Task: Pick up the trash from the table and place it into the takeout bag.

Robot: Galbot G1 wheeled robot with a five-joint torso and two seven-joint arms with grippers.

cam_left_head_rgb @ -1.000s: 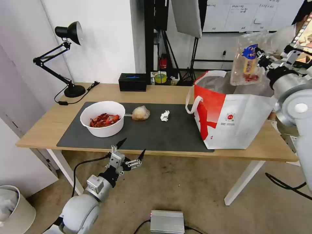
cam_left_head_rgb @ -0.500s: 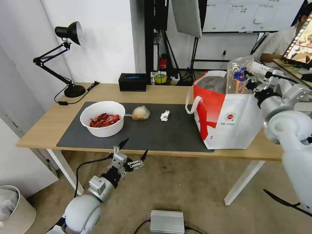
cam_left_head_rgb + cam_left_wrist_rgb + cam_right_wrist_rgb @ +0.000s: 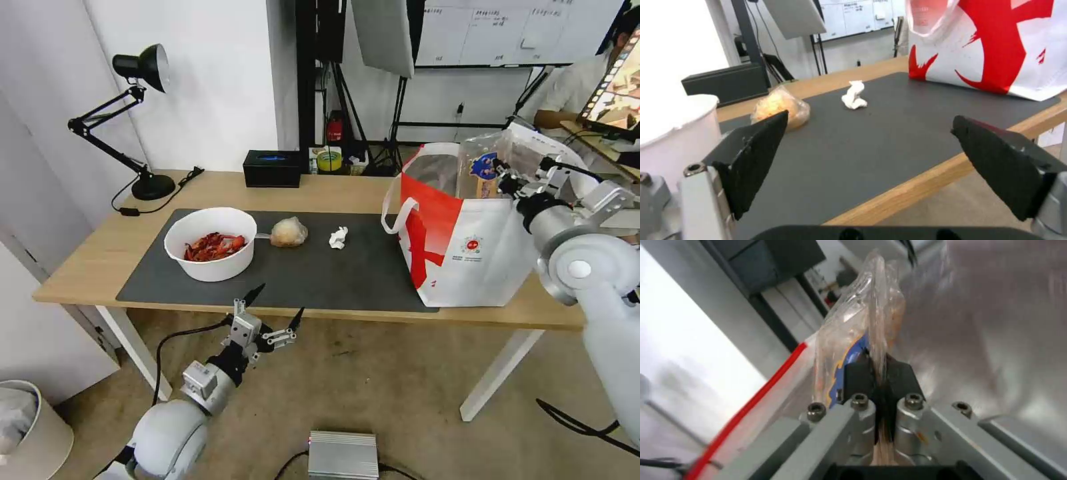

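Over the mouth of the large white-and-red insulated takeout bag [image 3: 467,250], the right end effector [image 3: 505,185] is clamped tight on the edge of a clear plastic bag [image 3: 481,172], part-way down inside the silver foil lining [image 3: 996,323]. In front of the light-wood desk [image 3: 320,190] edge, the left end effector [image 3: 267,317] hangs with its black fingers [image 3: 753,156] spread wide, touching nothing.

Clear plastic bag [image 3: 485,172] lower, into takeout bag [image 3: 467,260].
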